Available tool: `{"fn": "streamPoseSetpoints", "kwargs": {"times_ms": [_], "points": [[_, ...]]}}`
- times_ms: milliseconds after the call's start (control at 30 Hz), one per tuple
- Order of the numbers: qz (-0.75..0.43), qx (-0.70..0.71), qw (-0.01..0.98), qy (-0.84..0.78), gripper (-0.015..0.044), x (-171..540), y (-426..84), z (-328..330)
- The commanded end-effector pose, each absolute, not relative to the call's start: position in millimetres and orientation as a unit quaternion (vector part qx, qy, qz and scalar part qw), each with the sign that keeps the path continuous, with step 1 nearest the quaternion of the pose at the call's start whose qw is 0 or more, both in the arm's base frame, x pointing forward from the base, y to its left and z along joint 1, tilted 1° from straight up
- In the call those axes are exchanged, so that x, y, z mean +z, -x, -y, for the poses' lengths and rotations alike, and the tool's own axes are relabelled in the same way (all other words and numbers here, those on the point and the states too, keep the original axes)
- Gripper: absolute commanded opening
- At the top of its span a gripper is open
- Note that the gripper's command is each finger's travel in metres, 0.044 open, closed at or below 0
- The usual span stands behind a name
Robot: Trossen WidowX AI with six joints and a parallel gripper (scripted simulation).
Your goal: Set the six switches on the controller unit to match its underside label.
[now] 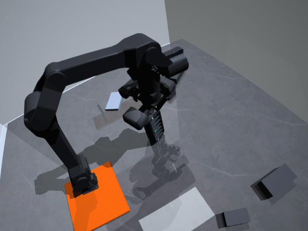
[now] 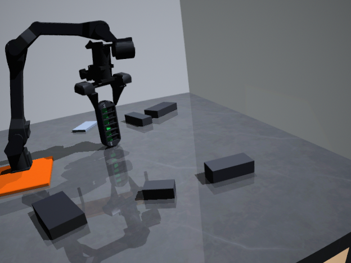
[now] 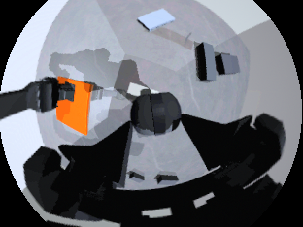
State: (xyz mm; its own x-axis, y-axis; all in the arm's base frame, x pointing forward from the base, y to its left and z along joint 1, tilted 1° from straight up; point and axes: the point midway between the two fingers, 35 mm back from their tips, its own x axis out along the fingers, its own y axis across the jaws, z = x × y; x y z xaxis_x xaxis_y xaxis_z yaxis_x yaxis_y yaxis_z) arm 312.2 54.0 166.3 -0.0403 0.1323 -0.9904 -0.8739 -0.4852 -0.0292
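The dark grey controller unit (image 1: 157, 129) (image 2: 109, 124) (image 3: 155, 113) stands nearly upright on one end, slightly tilted, with its lower end at or just above the bench. Its switch face is turned toward the top and exterior views. Several green switch ends show, but the individual settings are too dark to read surely. My gripper (image 1: 154, 109) (image 2: 107, 102) points down and is shut on the unit's upper end, with one finger on each side. The wrist view shows only the unit's rounded end between the fingers. The label on the underside is hidden in all views.
Dark blocks (image 2: 229, 167) (image 2: 158, 189) (image 2: 59, 212) lie toward the front, and two more (image 2: 138, 118) (image 2: 161, 109) lie behind the unit. A pale flat panel (image 1: 114, 100) (image 2: 85, 126) (image 3: 155, 19) lies at the back. The arm stands on an orange plate (image 1: 111, 196) (image 2: 39, 176).
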Motion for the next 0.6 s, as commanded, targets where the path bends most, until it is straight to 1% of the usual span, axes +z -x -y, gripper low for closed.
{"fn": "streamPoseSetpoints", "kwargs": {"times_ms": [0, 567], "points": [[-0.329, 0.638, 0.386, 0.579, 0.0337, 164.9, -315.9, -48.3], [-0.336, 0.626, 0.379, 0.592, 0.0338, 163.6, -322.1, -37.2]]}}
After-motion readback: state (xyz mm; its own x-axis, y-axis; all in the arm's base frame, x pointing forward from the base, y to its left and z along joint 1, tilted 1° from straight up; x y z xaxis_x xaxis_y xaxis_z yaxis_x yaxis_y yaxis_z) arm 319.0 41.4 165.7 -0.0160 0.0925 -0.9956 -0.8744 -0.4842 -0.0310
